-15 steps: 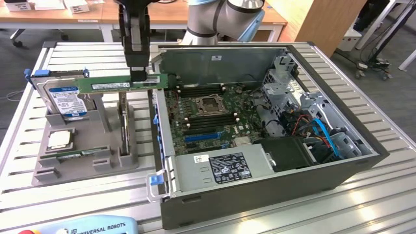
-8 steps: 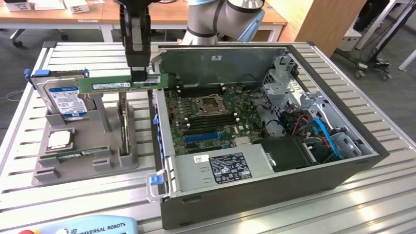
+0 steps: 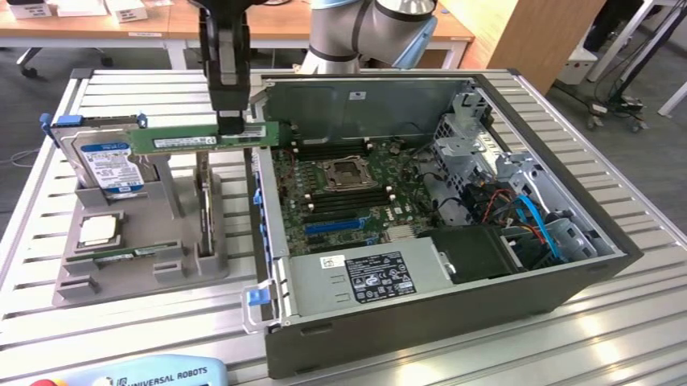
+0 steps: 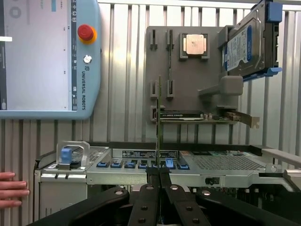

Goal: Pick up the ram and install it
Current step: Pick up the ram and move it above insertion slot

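The ram (image 3: 183, 141) is pinched by the end effector (image 3: 232, 129) and held above the grey holder (image 3: 161, 277), beside the open computer case (image 3: 429, 322). "UNIVERSAL ROBOTS" is printed on the teach pendant (image 4: 47, 56). The hard drive's (image 3: 108, 165) blue label cannot be read. A hand (image 4: 11, 189) is cut off at the frame's edge.

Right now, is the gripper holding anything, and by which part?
The gripper is shut on the RAM stick, pinching its upper long edge, a little off centre toward the computer case.
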You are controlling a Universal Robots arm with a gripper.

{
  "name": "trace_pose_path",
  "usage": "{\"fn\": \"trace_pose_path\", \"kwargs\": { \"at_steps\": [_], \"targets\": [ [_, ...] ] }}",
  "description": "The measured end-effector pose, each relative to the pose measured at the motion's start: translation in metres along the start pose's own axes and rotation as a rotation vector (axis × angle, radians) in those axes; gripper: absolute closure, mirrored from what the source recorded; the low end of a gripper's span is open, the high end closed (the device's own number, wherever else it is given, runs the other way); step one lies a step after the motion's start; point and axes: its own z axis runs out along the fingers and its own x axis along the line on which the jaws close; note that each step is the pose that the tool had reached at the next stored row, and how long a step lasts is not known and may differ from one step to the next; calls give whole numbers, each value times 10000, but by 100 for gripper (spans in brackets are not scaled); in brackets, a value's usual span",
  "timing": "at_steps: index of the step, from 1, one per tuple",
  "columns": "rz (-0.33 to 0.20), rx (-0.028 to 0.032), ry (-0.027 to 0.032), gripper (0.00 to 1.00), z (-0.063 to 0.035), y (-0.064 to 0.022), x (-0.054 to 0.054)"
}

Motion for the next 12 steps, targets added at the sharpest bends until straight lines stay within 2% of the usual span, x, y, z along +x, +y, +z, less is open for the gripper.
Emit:
{"fn": "trace_pose_path", "kwargs": {
  "at_steps": [6, 12],
  "targets": [
    [-1, -2, 2, 89, 2, -24, 0],
    [-1, -1, -3, 89, -4, -180, 2]
  ]
}}
